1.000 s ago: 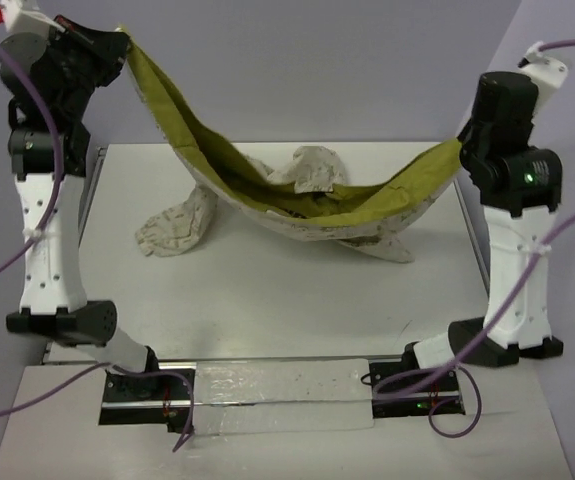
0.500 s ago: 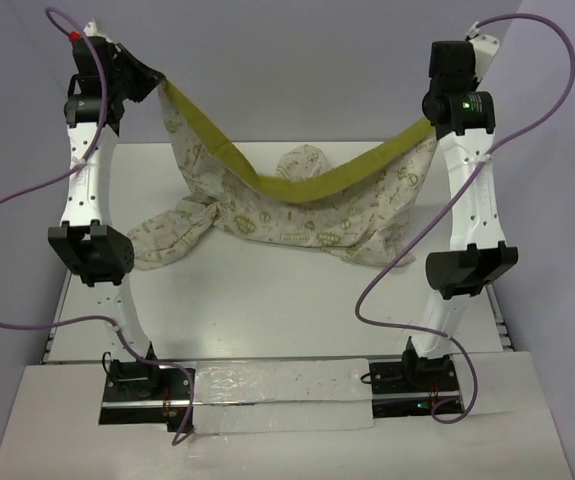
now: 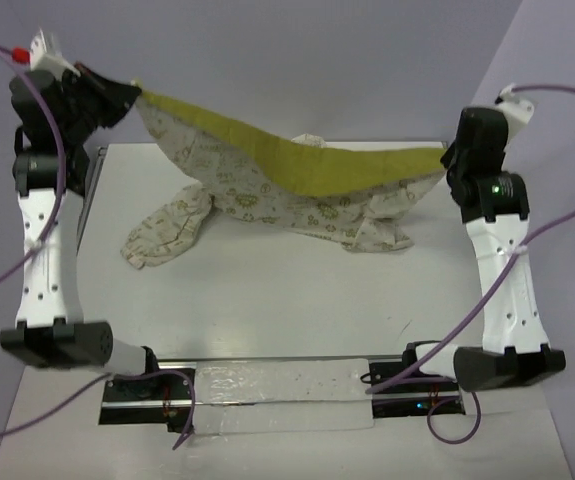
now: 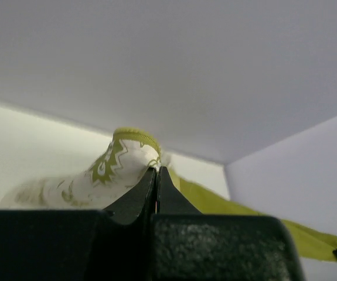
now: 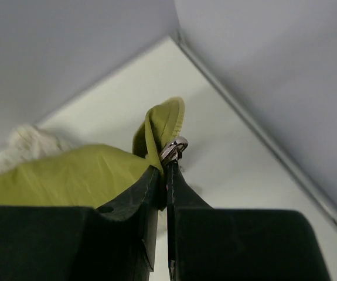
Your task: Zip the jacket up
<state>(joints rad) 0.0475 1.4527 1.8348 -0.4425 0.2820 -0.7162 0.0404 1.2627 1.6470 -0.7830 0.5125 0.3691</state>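
Jacket (image 3: 287,185): cream print, olive lining uppermost. Strung taut above the far half of the table (image 3: 267,300), with one sleeve and the lower folds resting on it.
Left gripper (image 3: 132,95): above the table's far-left corner, jaws fully closed, pinching a printed hem corner.
Right gripper (image 3: 449,158): above the table's far-right edge, jaws almost closed, clamping the olive edge. Metal zip pull (image 5: 173,149) sits just past its tips.

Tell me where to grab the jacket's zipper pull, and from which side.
Pinch the silver zipper pull across its flat faces, probably coming from beyond the tips of the right gripper. It stands clear there, next to the folded green edge of the jacket that the gripper is shut on.
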